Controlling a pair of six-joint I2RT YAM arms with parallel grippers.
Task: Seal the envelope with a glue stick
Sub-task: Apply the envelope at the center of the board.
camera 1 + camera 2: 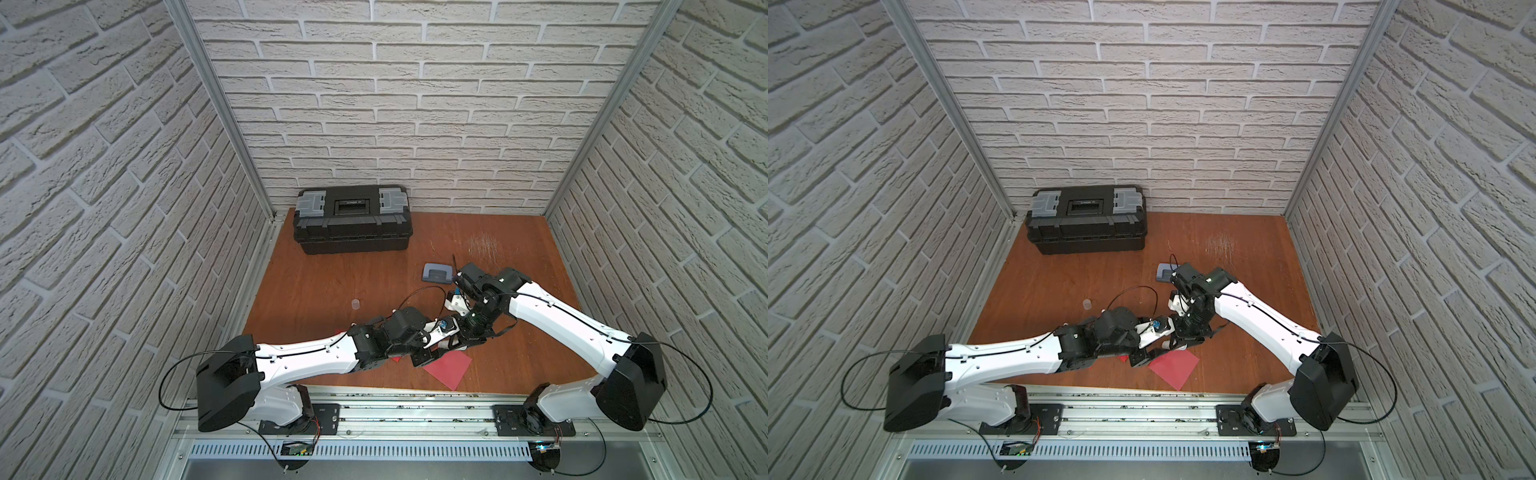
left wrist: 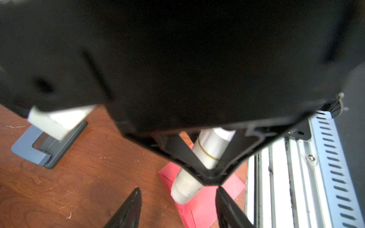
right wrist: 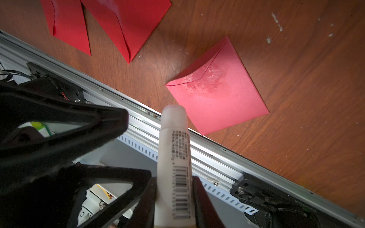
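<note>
Gripping the glue stick (image 3: 173,138) by its base near the table's (image 3: 296,59) front edge beside the red envelope (image 3: 217,88), the right hand (image 3: 174,197) should press its tip along the flap seam; left hand (image 2: 177,207) stands parted, empty.

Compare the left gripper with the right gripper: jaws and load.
The right gripper has its jaws shut on the white cylindrical glue stick; the left gripper has its jaws apart, holding nothing. The right gripper clamps the stick's barcoded end; the left gripper only stands beside the stick. Both are black and hang close together near the red square paper envelope.
</note>
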